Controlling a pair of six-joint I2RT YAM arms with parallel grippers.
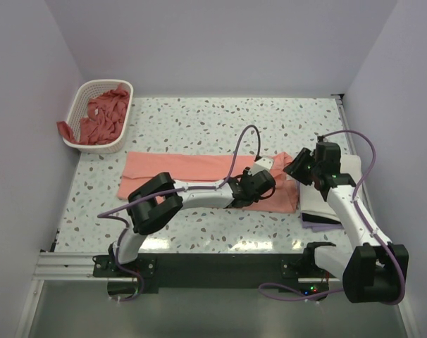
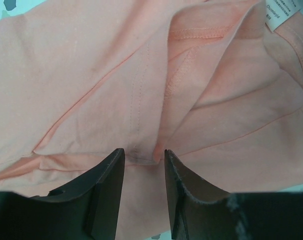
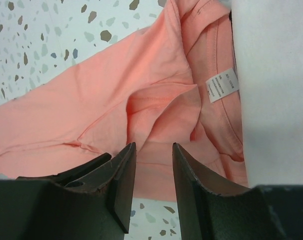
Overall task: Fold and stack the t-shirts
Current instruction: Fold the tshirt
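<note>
A salmon-pink t-shirt (image 1: 185, 169) lies partly folded in a long strip across the middle of the table. Its neck end with a white label (image 3: 221, 85) points right. My left gripper (image 1: 259, 184) is open and low over the shirt's right part; in the left wrist view (image 2: 144, 152) its tips straddle a fold of the cloth (image 2: 91, 75). My right gripper (image 1: 298, 167) is open higher up over the shirt's neck end, holding nothing. A folded white t-shirt (image 1: 349, 167) lies at the right, also showing in the right wrist view (image 3: 276, 100).
A white lattice basket (image 1: 83, 95) at the far left corner holds several crumpled pink t-shirts (image 1: 104, 116). A grey-purple layer (image 1: 316, 224) shows under the white shirt. Walls close in the table on the left, back and right.
</note>
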